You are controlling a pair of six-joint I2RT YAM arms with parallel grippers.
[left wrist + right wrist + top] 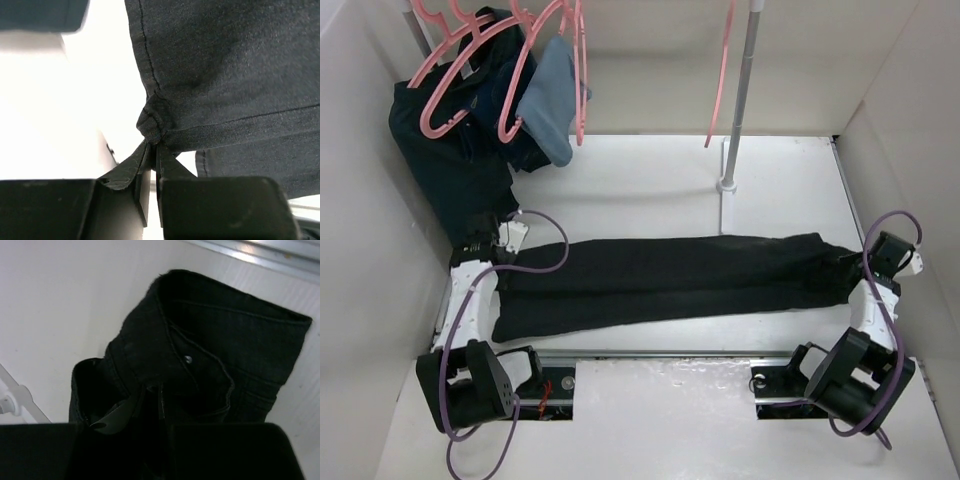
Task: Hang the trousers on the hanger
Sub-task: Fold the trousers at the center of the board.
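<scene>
top external view showed the plain black trousers [660, 285] lying flat full-length across the white counter [650, 190]. the left hand [152, 145] pinched a hem corner tight; the right hand [152, 395] was closed narrowly on the waistband near a small metal rivet [188, 359].

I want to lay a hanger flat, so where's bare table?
Bare table lies behind the trousers, between the hanging navy garment and the rack pole, and again right of the pole. The far-left corner is crowded with pink hangers and that garment.
</scene>
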